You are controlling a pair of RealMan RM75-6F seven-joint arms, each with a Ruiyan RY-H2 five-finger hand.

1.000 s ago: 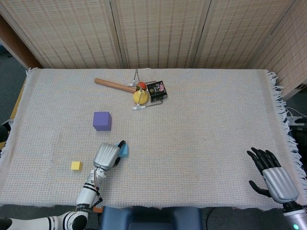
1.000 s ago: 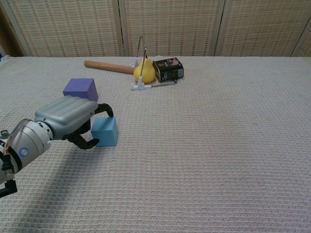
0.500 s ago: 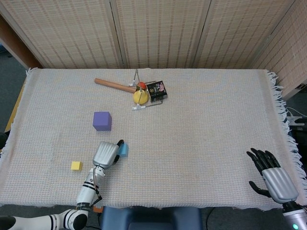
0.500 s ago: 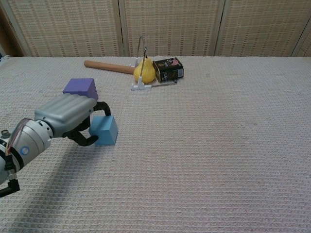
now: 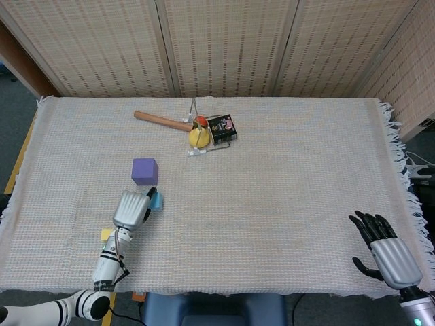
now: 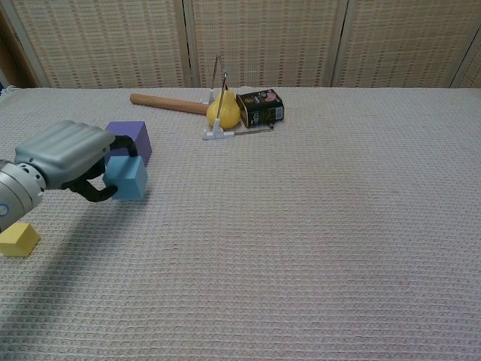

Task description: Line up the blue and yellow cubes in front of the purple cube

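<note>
Purple cube (image 6: 129,140), blue cube (image 6: 127,178), yellow cube (image 6: 18,239) showing on a beige woven cloth covering the table (image 6: 316,226). Left hand (image 6: 64,156) showing silver-grey with black fingers (image 6: 96,194); right hand (image 5: 389,255) likewise. Brown wooden rod (image 6: 167,103), yellow pear-shaped thing (image 6: 223,111), black printed box (image 6: 261,107) sitting behind. Tan reed screens (image 5: 224,47) backing.
</note>
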